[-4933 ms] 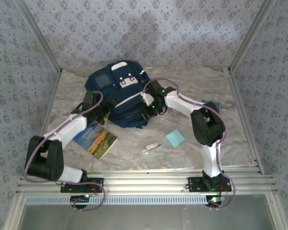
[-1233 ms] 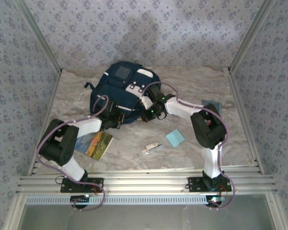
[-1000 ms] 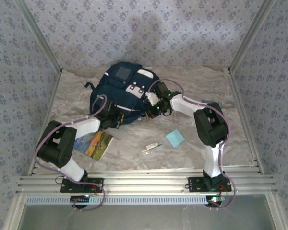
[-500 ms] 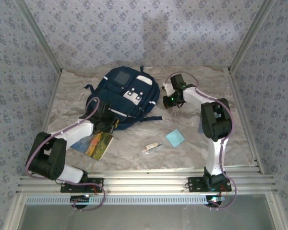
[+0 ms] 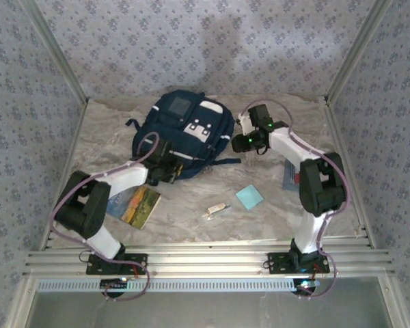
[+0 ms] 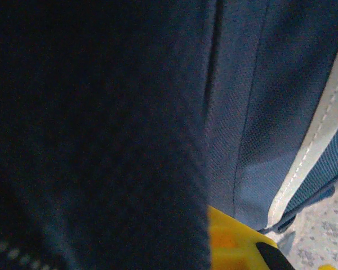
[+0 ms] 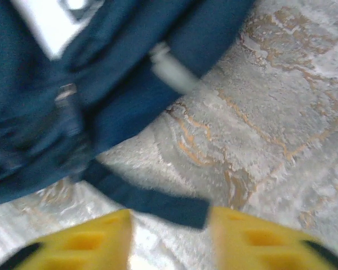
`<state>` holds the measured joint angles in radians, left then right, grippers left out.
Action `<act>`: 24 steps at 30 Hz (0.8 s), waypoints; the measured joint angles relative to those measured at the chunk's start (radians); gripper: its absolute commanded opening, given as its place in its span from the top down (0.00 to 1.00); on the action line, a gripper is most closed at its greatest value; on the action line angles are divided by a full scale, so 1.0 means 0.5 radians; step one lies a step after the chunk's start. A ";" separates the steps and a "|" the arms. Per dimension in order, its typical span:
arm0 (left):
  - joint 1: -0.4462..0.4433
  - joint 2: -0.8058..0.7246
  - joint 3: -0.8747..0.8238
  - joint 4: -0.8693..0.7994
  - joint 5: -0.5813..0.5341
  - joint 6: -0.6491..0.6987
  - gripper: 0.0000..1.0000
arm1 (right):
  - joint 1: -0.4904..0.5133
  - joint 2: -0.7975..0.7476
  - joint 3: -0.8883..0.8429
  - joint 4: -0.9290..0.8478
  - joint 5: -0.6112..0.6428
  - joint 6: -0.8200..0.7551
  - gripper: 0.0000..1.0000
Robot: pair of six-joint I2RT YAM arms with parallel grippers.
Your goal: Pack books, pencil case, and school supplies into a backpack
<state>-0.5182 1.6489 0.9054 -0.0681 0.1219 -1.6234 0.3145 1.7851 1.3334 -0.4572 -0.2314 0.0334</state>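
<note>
The navy backpack [image 5: 184,130] lies at the back middle of the table, its white patches facing up. My left gripper [image 5: 165,169] is shut on the fabric of its near lower edge; in the left wrist view dark blue cloth [image 6: 248,112] presses against one yellow finger [image 6: 234,242]. My right gripper [image 5: 236,144] stands open just right of the backpack, with a loose strap end [image 7: 158,203] lying on the table ahead of its fingers [image 7: 84,244]. The book [image 5: 137,205], the light-blue square [image 5: 249,197] and the white stick [image 5: 216,210] lie on the near table. The grey pencil case [image 5: 289,180] shows partly behind the right arm.
The table wears a pale marbled cloth [image 5: 191,219]. Patterned walls with metal posts [image 5: 345,68] close in the left, back and right sides. A metal rail [image 5: 205,256] runs along the near edge by the arm bases.
My right gripper has let go of the backpack, opened and drawn back to the right. The backpack has swung round and shifted rightwards. My left gripper stays shut on it.
</note>
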 measured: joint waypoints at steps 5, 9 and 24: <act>-0.179 0.301 0.242 0.217 -0.004 -0.107 0.62 | -0.058 -0.312 -0.224 0.107 0.016 0.138 0.00; -0.311 0.462 0.438 0.303 0.081 -0.146 0.21 | -0.159 -0.372 -0.293 0.182 -0.067 0.192 0.00; -0.249 -0.320 0.424 -0.606 -0.436 0.529 0.01 | 0.449 -0.413 -0.549 0.336 -0.017 0.362 0.13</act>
<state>-0.6426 1.4887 1.1175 -0.3710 -0.0959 -1.3586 0.5388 1.5787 1.0588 -0.2893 -0.2398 0.2146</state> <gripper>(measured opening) 0.991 0.878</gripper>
